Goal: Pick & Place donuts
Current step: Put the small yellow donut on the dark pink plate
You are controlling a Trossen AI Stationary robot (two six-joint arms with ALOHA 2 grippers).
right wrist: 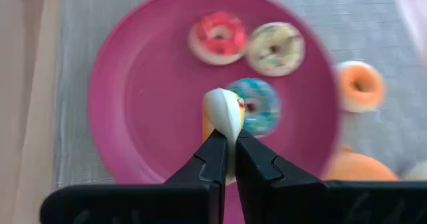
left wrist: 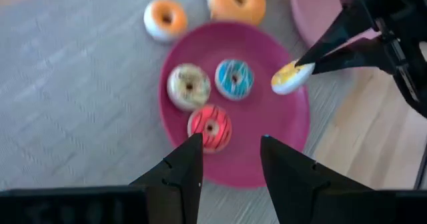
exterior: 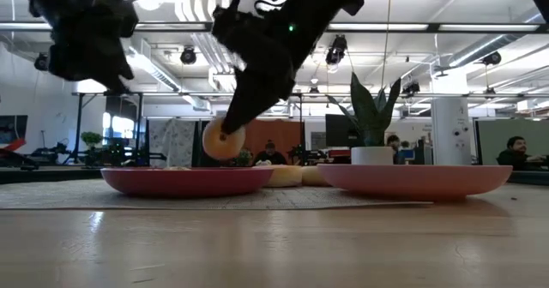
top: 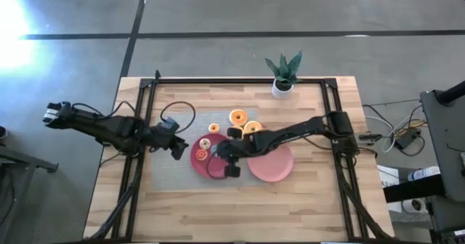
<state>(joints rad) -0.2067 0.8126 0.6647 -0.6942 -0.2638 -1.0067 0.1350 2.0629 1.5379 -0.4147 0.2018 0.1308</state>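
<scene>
Three donuts lie on the magenta plate (top: 207, 160) from above, though only the red-iced donut (top: 201, 155) and the whitish donut (top: 205, 143) show clear of my right arm; my right gripper (top: 220, 151) reaches over that plate, the pink plate (top: 276, 168) just beside it under my forearm; several orange donuts (top: 237, 116) sit on the grey mat (top: 163, 173) behind the plates; my left gripper (top: 178, 148) waits at the mat's left part, near the magenta plate; a potted plant (top: 283, 73) stands at the far edge of the table (top: 240, 215).

Low view: my right gripper (exterior: 233, 127) hangs above the magenta plate (exterior: 184, 181), a tan donut (exterior: 221, 140) gripped on edge, clear of the plate.

Left wrist view: my left fingers (left wrist: 180, 174) stand apart with nothing between them; past them the magenta plate (left wrist: 263, 157) carries the whitish donut (left wrist: 188, 86), a blue-iced donut (left wrist: 234, 79) and the red-iced donut (left wrist: 210, 127); my right gripper (left wrist: 303, 65) pinches a yellow-iced donut (left wrist: 290, 77) over the plate's rim.

Right wrist view: my right fingers (right wrist: 257, 164) are closed tight on the donut's rim (right wrist: 223, 111), held above the blue-iced donut (right wrist: 260, 107); red-iced (right wrist: 217, 36) and whitish (right wrist: 275, 47) ones lie beyond on the plate (right wrist: 133, 104); a small orange donut (right wrist: 360, 85) rests on the mat.
</scene>
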